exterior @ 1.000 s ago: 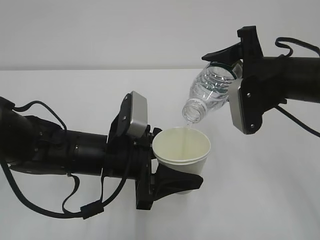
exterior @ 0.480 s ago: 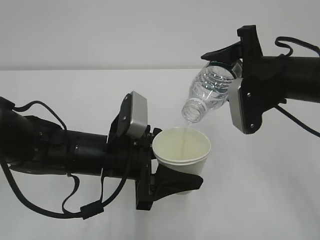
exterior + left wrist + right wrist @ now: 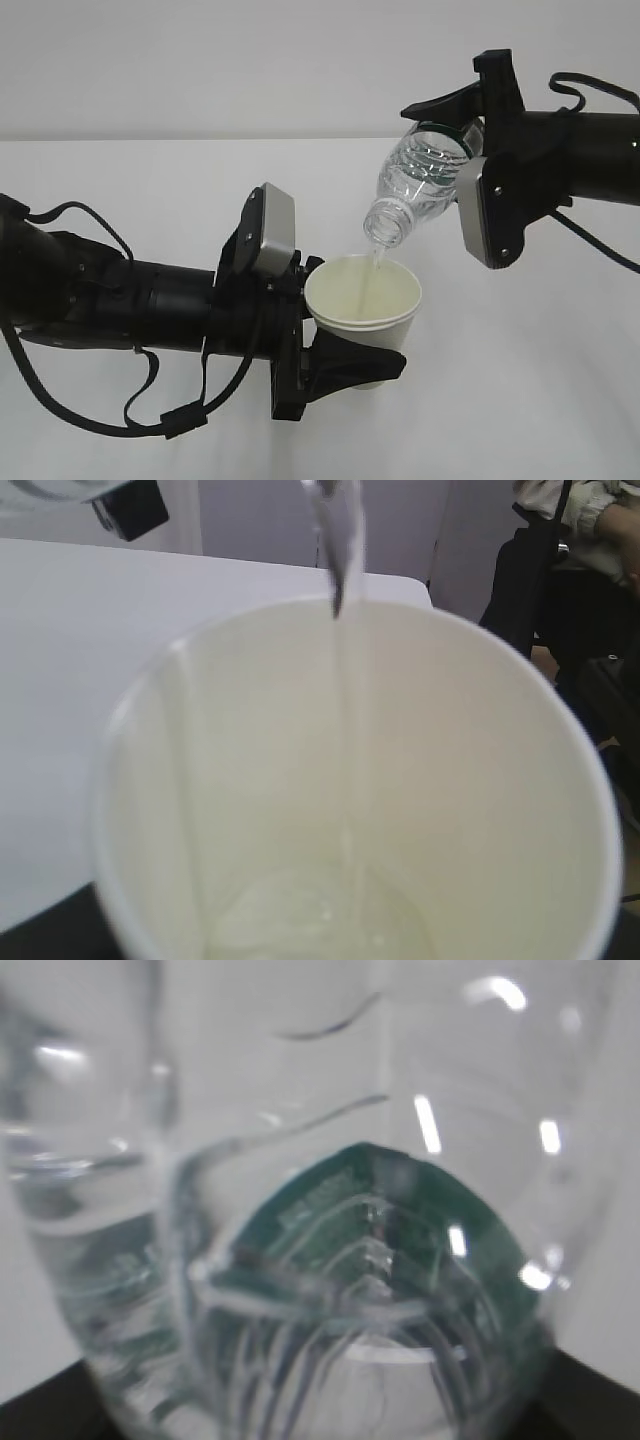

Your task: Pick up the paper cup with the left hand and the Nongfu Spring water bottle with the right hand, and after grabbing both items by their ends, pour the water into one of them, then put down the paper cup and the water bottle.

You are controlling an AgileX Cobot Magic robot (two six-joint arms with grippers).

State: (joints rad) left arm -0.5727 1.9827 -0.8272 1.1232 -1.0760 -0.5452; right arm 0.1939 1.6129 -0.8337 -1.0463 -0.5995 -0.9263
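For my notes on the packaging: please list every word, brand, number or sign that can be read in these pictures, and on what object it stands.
None is readable.
Water bottle: the green label is blurred, no letters legible.
Paper cup: plain, no print visible.

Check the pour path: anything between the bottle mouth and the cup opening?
Nothing visible. The water bottle mouth tilts down just above the paper cup, and the water falls straight inside its rim.
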